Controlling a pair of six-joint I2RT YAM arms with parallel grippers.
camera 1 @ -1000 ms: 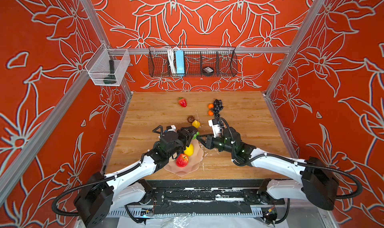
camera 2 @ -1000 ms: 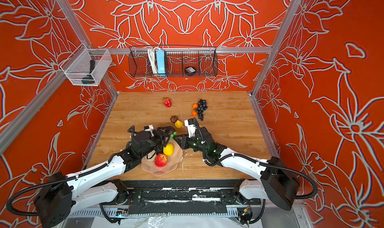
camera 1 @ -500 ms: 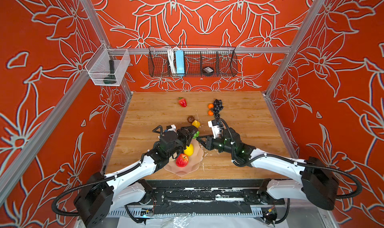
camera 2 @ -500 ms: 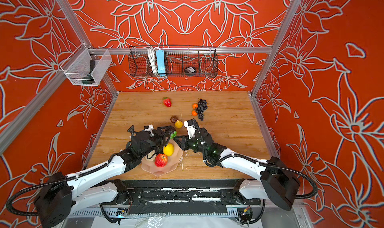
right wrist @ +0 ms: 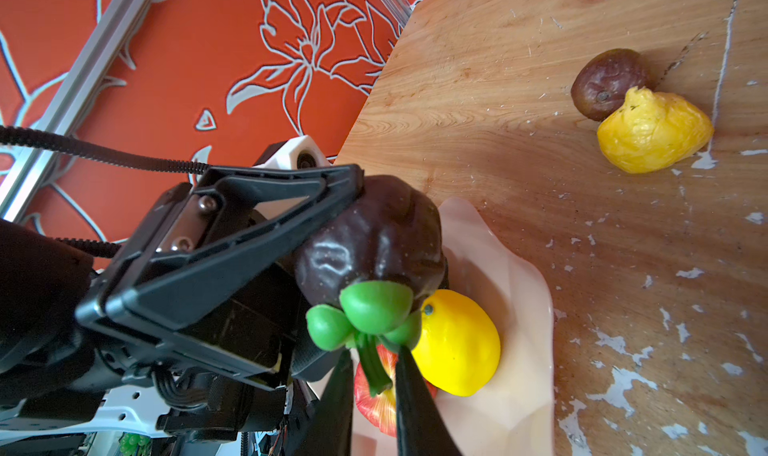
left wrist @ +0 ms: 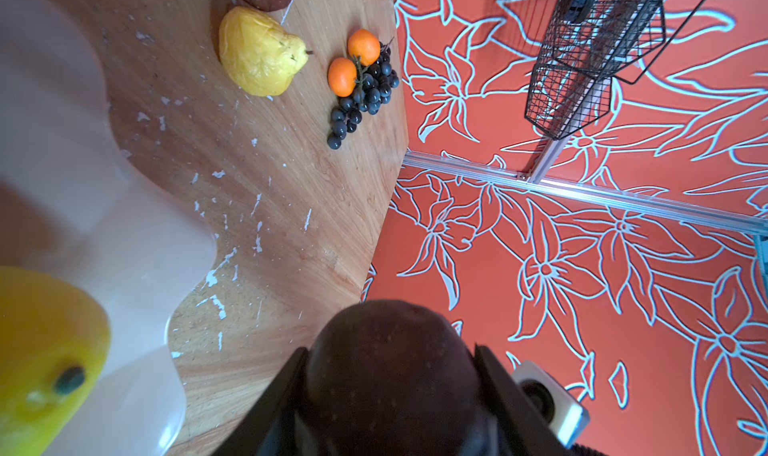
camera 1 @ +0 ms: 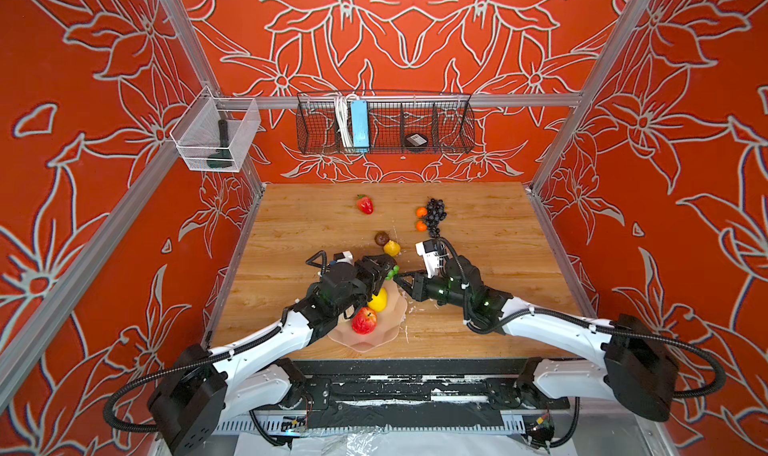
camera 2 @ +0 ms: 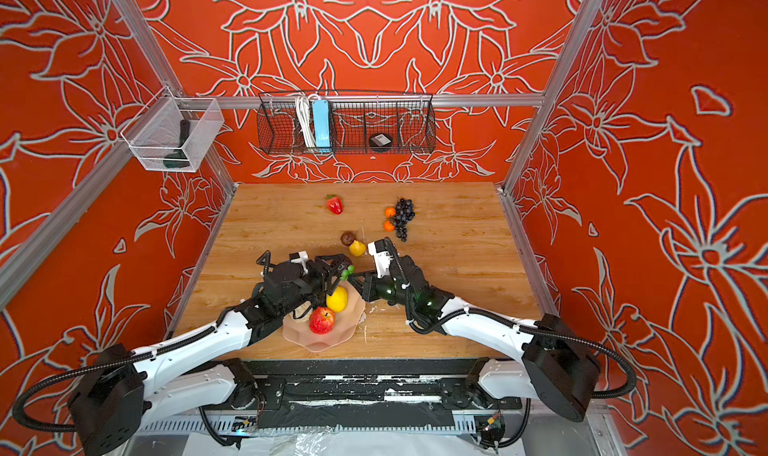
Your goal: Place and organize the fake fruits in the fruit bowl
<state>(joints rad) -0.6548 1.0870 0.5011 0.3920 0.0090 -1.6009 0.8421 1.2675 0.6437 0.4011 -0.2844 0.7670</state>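
A dark mangosteen (right wrist: 374, 233) with a green calyx hangs over the far rim of the pale pink fruit bowl (camera 1: 374, 339), and only my left gripper holds it. My left gripper (left wrist: 390, 350) is shut on its round body. My right gripper (right wrist: 372, 356) is open at its green stem (right wrist: 370, 366). In both top views the two grippers meet at the mangosteen (camera 1: 385, 264) (camera 2: 341, 262). A yellow lemon (camera 1: 378, 300) and a red apple (camera 1: 364, 321) lie in the bowl.
On the table beyond the bowl lie a yellow fruit (camera 1: 391, 248) against a brown fruit (camera 1: 381, 238). Farther back are a strawberry (camera 1: 365, 204), a dark grape bunch (camera 1: 435, 214) and two tiny oranges (camera 1: 421, 212). A wire basket (camera 1: 384, 123) hangs on the back wall.
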